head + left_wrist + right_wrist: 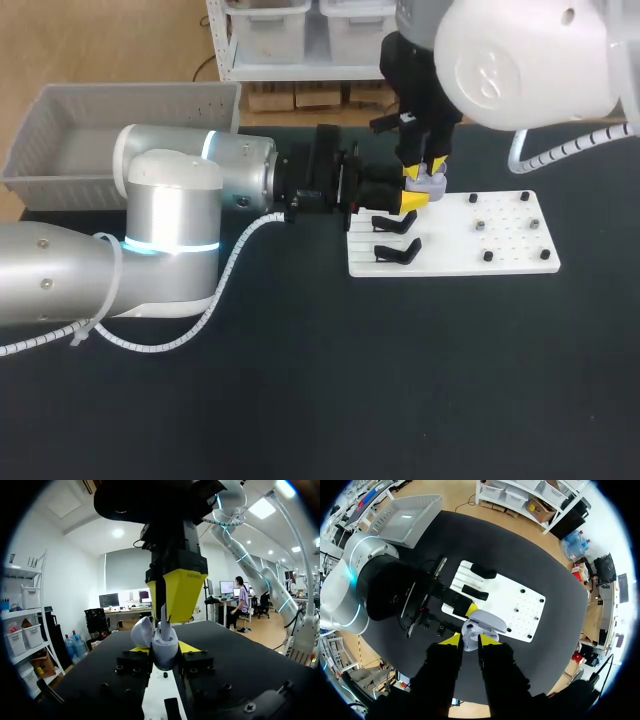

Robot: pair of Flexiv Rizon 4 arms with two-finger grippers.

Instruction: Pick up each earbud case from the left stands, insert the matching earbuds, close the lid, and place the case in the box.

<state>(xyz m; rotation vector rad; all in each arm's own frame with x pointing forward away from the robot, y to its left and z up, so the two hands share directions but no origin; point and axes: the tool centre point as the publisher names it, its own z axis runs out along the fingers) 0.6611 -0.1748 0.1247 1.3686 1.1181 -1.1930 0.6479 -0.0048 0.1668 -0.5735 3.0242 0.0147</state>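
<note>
A pale lilac earbud case (162, 647) and whitish earbud (164, 625) are standing out against a white board (510, 245), black stands (396, 250), a black tabletop (400, 380) and a grey box (60, 150).

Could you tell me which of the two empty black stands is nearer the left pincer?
The rear stand, right beside the left pincer; the front stand sits a row farther off.
</note>
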